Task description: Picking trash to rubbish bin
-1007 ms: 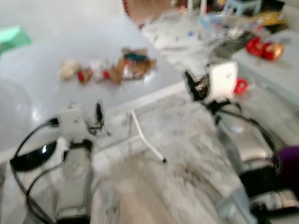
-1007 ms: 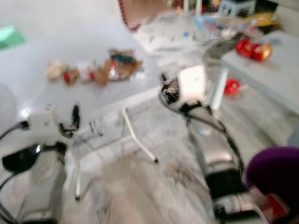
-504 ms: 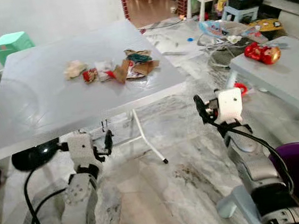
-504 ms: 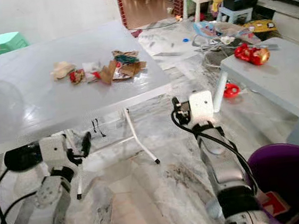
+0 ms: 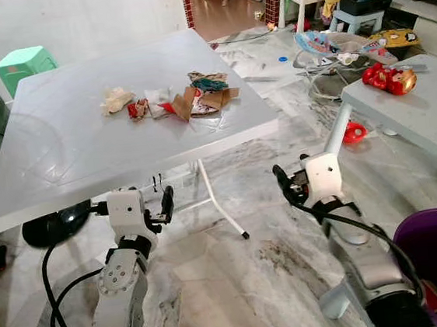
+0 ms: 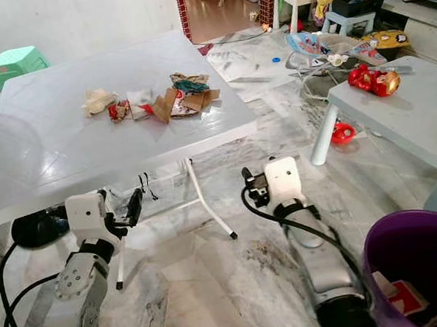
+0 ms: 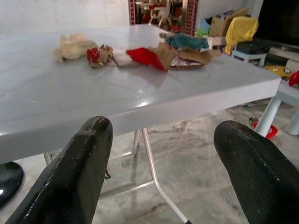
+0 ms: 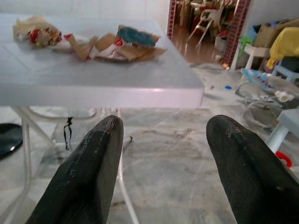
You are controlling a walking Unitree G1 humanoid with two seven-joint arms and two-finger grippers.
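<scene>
Crumpled wrappers and cardboard scraps lie clustered on the white folding bench. Left pincer and right pincer hover in front of its near edge, fingers apart, holding nothing. The purple bin holds what may be packaging.

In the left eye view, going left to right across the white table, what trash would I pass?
Crumpled pale tissue → small red-and-white wrapper → white wrapper → torn brown cardboard, on the white table.

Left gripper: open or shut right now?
Open: the left gripper has a wide gap between its fingers, nothing held, with the table ahead.
</scene>
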